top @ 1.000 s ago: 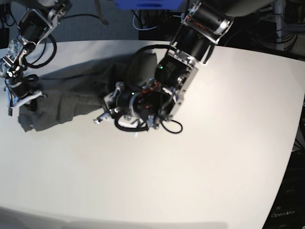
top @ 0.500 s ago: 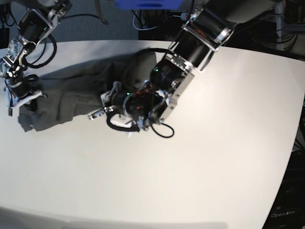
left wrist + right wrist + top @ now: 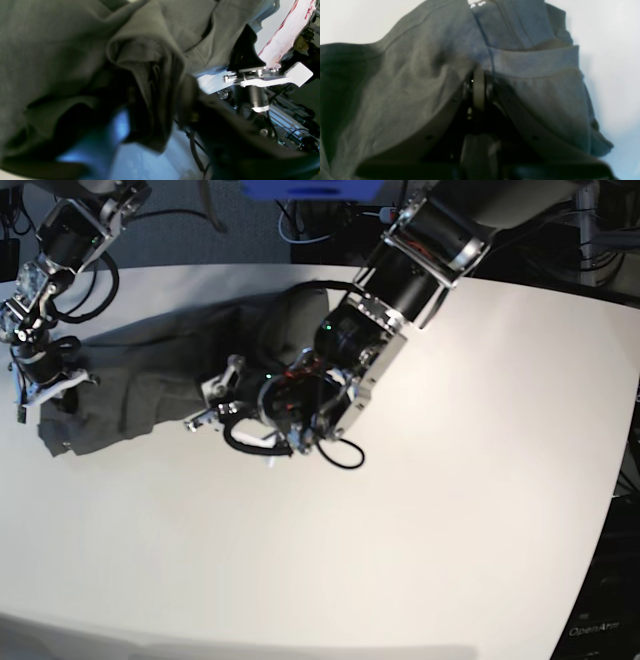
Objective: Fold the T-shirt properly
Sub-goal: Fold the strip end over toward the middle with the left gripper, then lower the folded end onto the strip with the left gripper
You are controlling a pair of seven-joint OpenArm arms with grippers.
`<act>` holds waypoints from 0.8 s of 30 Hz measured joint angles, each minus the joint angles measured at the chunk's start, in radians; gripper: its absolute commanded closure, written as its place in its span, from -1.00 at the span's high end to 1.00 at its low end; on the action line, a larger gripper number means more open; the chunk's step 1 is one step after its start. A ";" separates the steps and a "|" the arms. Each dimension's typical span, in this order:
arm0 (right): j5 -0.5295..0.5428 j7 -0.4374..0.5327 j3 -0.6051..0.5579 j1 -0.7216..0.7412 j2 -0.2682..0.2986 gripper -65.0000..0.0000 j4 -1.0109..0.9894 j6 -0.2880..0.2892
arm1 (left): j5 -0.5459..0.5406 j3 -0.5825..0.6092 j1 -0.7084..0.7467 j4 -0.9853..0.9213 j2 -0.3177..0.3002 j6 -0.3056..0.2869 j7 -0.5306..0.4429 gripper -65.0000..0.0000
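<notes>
Grey cloth, the T-shirt (image 3: 150, 375), lay crumpled across the table's (image 3: 450, 510) far left in the base view, the left gripper (image 3: 215, 400) low at its right end with jaws parted, the right gripper (image 3: 45, 375) at its left end. Left wrist view: bunched folds filled the left and middle of the frame, grip unclear. Right wrist view: jaws pinched tight on a fold.

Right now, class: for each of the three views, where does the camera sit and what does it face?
Base: high above the white table, looking down on both arms.
Left wrist: on the left gripper, facing bunched T-shirt.
Right wrist: on the right gripper, shut on cloth.
All three share the T-shirt.
</notes>
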 measured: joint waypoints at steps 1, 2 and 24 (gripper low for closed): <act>0.000 0.000 0.000 0.000 0.000 -0.98 0.000 0.000 | 0.001 0.000 0.001 0.011 0.000 0.000 0.000 -0.01; 0.000 0.000 0.000 0.000 0.000 -0.98 0.000 0.000 | 0.001 0.000 0.003 0.028 -0.001 0.000 -0.001 0.06; 0.000 0.010 0.000 -0.003 -0.001 -0.98 0.001 0.001 | -0.227 0.001 0.033 0.264 -0.289 -0.002 0.000 0.13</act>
